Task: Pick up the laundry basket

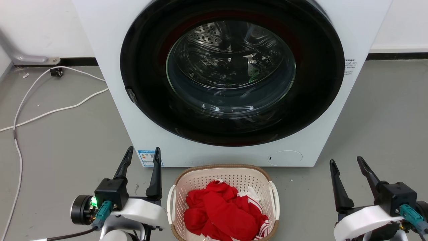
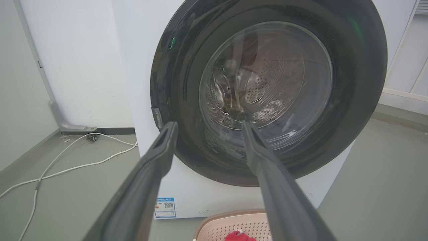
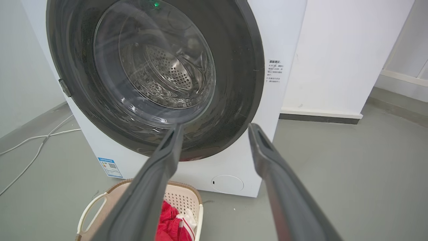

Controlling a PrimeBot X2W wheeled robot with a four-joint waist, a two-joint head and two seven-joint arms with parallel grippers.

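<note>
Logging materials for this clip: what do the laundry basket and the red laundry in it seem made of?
The laundry basket looks like matte cream moulded plastic: regular punched holes, a brown woven-look rim, smooth white handles. The red laundry looks like soft fabric, crumpled in loose folds with white stripes; the fibre cannot be told.

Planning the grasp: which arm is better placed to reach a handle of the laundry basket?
Left. The open left end effector sits close beside the white handle of the laundry basket; the right end effector, also open, stands clearly farther off.
</note>
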